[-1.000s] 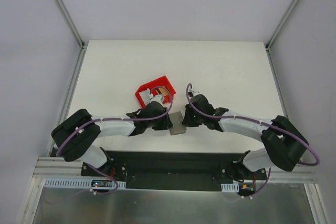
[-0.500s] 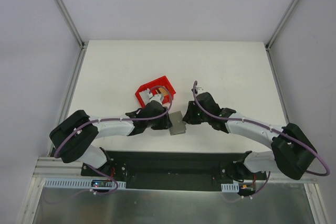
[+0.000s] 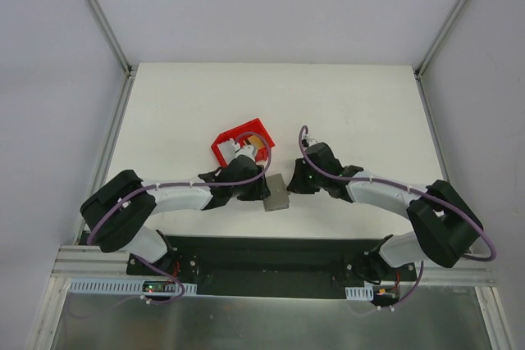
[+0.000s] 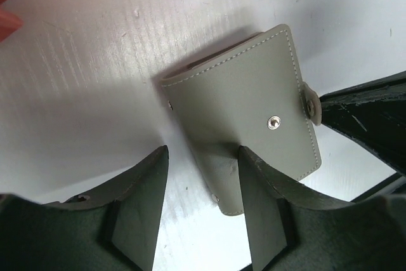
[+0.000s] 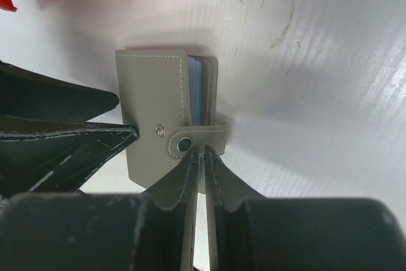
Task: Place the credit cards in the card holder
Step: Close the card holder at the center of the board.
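While the card holder [image 3: 279,193] lies unsnapped on the bench [image 3: 353,112] between our arms from above, the credit cards [image 3: 257,145] sit in the red bin [image 3: 232,142] beside it. Our left wrist shows the left tool [image 4: 202,157] spread astride the holder's corner, probably to steady it; our right wrist shows the right tool [image 5: 202,152] pinching the snap strap [image 5: 204,136], apparently to open the holder.

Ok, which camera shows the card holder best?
Left wrist view: the card holder lies nearly whole, cover and snaps clear. Right wrist shows its strap side, partly hidden; top view only a small grey patch.
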You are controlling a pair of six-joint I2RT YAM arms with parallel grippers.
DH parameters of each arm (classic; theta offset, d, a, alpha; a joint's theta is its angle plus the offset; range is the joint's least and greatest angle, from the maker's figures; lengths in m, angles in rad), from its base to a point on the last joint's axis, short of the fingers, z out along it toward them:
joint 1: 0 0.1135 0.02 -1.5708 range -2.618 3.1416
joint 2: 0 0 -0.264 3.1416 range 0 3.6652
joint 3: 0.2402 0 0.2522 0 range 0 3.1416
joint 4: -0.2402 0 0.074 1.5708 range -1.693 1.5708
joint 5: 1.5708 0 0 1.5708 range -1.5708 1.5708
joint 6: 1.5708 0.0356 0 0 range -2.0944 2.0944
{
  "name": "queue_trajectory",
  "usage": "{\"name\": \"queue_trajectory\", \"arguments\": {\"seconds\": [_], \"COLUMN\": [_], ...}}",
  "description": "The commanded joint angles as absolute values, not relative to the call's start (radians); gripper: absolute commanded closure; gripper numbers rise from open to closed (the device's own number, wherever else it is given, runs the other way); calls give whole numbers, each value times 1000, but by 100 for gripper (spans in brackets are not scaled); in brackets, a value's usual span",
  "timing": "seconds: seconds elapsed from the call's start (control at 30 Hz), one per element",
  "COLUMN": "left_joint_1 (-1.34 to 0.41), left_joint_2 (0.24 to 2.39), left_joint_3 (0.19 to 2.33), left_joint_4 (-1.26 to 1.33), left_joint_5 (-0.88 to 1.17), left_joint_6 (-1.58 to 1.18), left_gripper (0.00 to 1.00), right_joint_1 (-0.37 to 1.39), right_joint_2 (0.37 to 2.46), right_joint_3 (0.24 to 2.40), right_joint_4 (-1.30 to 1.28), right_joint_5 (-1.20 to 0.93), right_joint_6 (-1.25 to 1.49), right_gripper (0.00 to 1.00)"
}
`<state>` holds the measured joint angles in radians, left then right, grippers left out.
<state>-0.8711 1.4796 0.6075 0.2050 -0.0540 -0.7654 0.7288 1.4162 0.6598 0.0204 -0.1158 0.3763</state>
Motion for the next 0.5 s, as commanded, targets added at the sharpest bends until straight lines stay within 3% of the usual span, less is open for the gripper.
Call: {"name": "queue_trajectory", "arguments": {"seconds": [0.0, 0.47], "left_joint_1": [-877, -876], "left_joint_2": [1526, 1582], "left_joint_3": [614, 606], "left_joint_4": [152, 152], "left_joint_5": [-58, -49], "left_joint_6": [-735, -738], "left_gripper": [53, 61], "right_joint_1": [735, 750], "right_joint_2": [1413, 1466], "right_joint_3": [680, 701], "right_joint_4": [81, 84], "right_joint_5": [-150, -158], "right_joint_6": [385, 374], "right_gripper": [89, 89]}}
